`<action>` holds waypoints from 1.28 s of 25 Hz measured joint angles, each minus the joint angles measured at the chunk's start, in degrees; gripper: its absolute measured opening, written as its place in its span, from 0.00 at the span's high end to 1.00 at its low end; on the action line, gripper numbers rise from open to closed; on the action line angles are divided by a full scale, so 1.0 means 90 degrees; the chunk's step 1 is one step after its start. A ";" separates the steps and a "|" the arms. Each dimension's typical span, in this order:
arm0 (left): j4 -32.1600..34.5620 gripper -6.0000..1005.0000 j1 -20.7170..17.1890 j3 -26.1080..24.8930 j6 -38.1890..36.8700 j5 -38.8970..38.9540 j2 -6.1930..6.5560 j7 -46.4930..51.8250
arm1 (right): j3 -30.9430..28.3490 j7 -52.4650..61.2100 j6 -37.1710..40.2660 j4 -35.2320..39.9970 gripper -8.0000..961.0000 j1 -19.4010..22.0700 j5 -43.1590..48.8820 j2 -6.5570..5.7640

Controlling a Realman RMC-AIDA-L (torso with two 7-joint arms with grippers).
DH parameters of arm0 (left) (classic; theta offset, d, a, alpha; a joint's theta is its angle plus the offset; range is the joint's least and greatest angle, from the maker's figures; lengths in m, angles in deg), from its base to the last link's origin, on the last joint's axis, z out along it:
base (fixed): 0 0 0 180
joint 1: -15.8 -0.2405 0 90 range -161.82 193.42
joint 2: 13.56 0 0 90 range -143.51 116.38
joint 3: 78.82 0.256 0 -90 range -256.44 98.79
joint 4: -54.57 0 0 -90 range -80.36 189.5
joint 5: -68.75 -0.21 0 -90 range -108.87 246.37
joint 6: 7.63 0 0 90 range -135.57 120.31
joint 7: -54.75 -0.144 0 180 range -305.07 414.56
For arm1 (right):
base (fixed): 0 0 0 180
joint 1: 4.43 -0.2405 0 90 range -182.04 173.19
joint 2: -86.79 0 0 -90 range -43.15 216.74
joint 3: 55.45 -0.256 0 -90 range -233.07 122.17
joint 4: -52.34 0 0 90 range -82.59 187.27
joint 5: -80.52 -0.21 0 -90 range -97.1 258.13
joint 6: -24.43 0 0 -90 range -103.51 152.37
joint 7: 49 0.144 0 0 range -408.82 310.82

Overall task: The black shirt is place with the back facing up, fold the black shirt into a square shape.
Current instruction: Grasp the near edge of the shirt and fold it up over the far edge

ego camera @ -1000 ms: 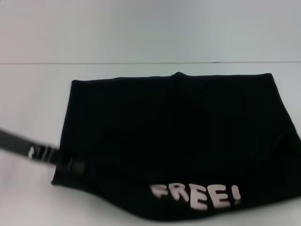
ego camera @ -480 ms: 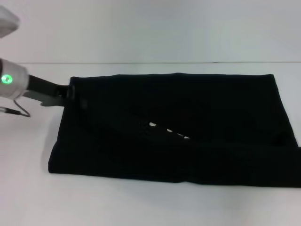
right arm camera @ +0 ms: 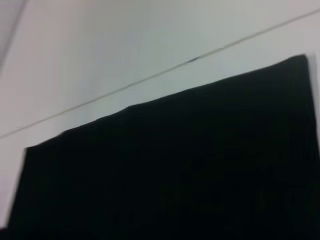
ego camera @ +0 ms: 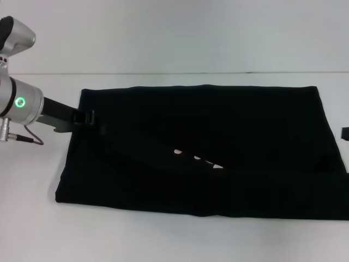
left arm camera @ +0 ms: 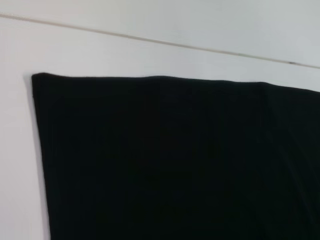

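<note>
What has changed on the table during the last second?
The near part of the black shirt, with its white lettering, was carried away from the robot and laid over the far part; only small white bits peek out. The left claw went from the near left corner to the far left corner. The far edge stayed in place.

Bright, even light; soft shadows; right wrist view blurry (slightly).

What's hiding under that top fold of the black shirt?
Along the diagonal fold of the black shirt, three small white bits of lettering peek out. The rest of the print is covered by fabric. The left gripper sits at its far-left corner.
</note>
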 joint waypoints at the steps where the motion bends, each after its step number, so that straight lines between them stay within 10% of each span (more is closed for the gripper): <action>1: 0.0000 0.98 -0.0009 -0.0001 0.0000 0.0003 -0.0002 -0.0010 | -0.0069 0.0036 0.0288 0.0041 0.89 0.0064 -0.0097 -0.0082; 10: 0.0007 0.98 -0.0034 -0.0024 -0.0018 0.0034 -0.0013 -0.0040 | -0.0099 0.0712 0.1424 0.0087 0.60 0.0449 0.0052 -0.0458; 16: 0.0006 0.98 0.0007 -0.0009 -0.0014 0.0053 -0.0022 -0.0044 | -0.0040 0.0748 0.1214 0.0025 0.44 0.0479 0.0355 -0.0396; 32: 0.0003 0.98 -0.0026 -0.0012 -0.0017 0.0055 -0.0068 -0.0027 | 0.0364 0.0571 0.0506 -0.0334 0.48 0.0269 0.0394 -0.0131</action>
